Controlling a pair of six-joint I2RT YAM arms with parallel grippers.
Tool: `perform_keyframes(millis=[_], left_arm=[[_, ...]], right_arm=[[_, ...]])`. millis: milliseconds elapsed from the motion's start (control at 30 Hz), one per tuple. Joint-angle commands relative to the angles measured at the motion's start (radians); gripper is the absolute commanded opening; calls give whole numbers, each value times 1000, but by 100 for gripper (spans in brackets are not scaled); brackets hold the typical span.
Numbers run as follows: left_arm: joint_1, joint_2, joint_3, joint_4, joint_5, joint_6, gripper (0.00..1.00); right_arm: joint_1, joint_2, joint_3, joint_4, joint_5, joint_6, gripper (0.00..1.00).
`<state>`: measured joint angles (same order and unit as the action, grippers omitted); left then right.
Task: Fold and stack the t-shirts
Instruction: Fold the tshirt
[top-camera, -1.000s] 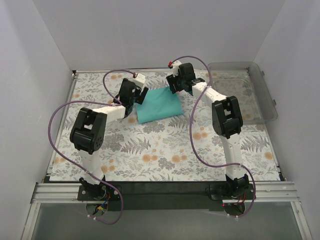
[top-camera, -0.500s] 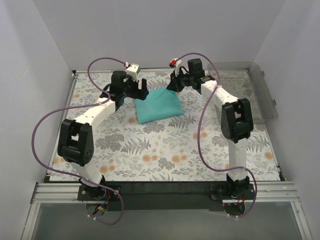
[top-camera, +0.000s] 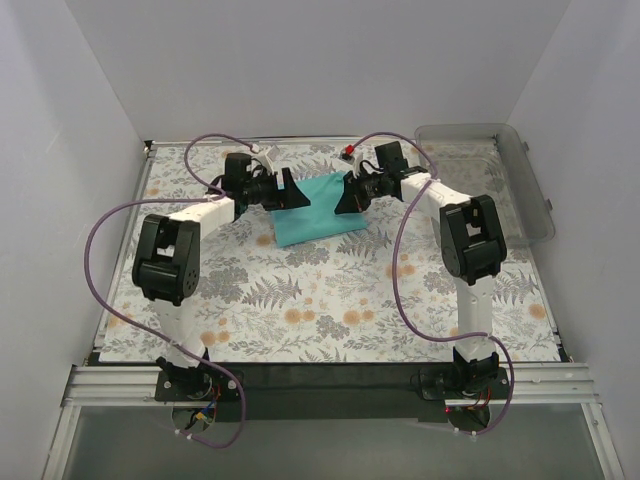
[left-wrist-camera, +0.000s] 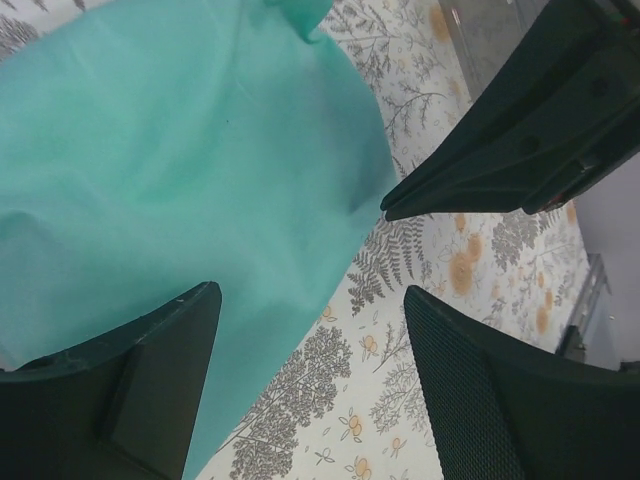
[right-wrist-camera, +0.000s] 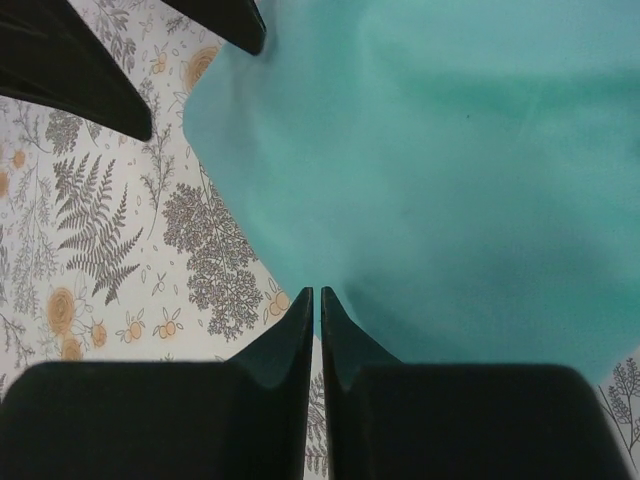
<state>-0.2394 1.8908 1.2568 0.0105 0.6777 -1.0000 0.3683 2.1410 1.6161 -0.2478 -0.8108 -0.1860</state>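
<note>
The teal t-shirt (top-camera: 318, 210) lies folded into a small rectangle at the middle back of the floral table. My left gripper (top-camera: 291, 196) is open at its left edge; in the left wrist view (left-wrist-camera: 310, 293) the shirt (left-wrist-camera: 170, 170) reaches under the left finger (left-wrist-camera: 130, 380). My right gripper (top-camera: 347, 200) is shut at the shirt's right edge. In the right wrist view (right-wrist-camera: 316, 296) its tips rest right at the border of the shirt (right-wrist-camera: 450, 170), with no cloth seen between them. Each wrist view shows the other gripper's dark fingers across the shirt.
A clear plastic bin (top-camera: 497, 185) stands at the back right of the table. The floral tablecloth (top-camera: 320, 300) covers the table between the shirt and the arm bases. White walls close in the left, back and right sides.
Both grippers have swung inward and moved to the shirt's left and right edges, facing each other. The shirt has not moved.
</note>
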Motion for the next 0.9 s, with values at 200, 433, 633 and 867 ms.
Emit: perform_keyframes(millis=[200, 433, 633, 867], left_arm=[[31, 183, 87, 146, 83, -213, 67], [95, 241, 95, 219, 17, -313, 67], [130, 287, 102, 293, -20, -385, 67], [141, 318, 116, 405, -33, -480, 67]], right_arm=[[-19, 76, 50, -39, 71, 51, 9], [-17, 103, 56, -71, 142, 45, 6], [-17, 120, 70, -94, 165, 39, 5], [-19, 140, 84, -114, 173, 30, 5]])
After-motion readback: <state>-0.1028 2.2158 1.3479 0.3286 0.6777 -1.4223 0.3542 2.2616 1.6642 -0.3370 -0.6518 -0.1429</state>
